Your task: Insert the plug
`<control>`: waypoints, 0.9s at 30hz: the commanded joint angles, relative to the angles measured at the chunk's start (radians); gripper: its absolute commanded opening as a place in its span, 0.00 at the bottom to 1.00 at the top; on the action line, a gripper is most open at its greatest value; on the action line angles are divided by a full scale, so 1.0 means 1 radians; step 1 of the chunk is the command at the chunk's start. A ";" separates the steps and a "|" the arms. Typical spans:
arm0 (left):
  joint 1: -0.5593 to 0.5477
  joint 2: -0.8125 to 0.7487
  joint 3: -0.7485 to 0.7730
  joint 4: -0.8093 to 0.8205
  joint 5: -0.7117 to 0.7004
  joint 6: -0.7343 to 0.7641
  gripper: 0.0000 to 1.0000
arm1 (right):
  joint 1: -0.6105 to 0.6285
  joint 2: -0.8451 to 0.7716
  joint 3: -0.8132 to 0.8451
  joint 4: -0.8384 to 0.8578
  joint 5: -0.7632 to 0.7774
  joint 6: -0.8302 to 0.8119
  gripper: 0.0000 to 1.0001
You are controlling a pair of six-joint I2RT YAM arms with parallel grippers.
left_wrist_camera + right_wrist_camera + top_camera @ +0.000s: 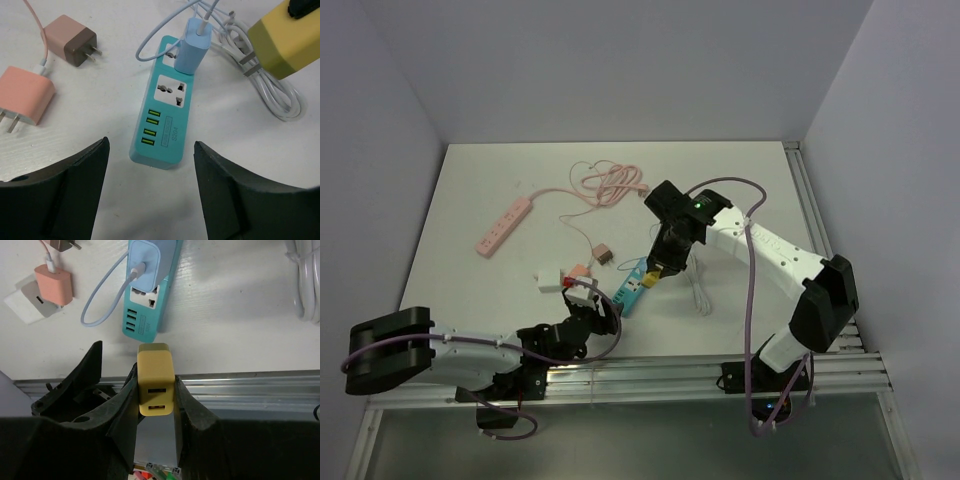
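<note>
right tool (156, 386) clamps yellow plug (156, 371) | teal strip (159, 135) lies toward counter's near edge, long axis in line with the tool | free socket (170, 92) beside blue charger (192, 50) | left tool (150, 162) wide about the strip's near end

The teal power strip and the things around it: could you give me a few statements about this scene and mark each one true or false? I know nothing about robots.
1. The right jaws grip a yellow charger. True.
2. Both big sockets on the teal power strip are free. False: a light blue charger is plugged into one, and only the other is free.
3. The left jaws are clamped on the teal power strip. False: they stand open above its near end and hold nothing.
4. A pink power strip lies on the left side of the table, apart from the teal one. True.
5. The salmon charger is plugged into the teal power strip. False: it lies on the table beside it.
</note>
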 commanded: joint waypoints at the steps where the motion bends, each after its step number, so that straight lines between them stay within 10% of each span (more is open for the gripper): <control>1: -0.008 0.051 0.002 0.185 -0.003 0.076 0.72 | 0.028 0.017 0.025 0.004 0.042 0.067 0.00; 27: 0.022 0.123 -0.034 0.116 -0.043 -0.156 0.71 | 0.139 0.304 0.195 -0.076 0.297 0.164 0.00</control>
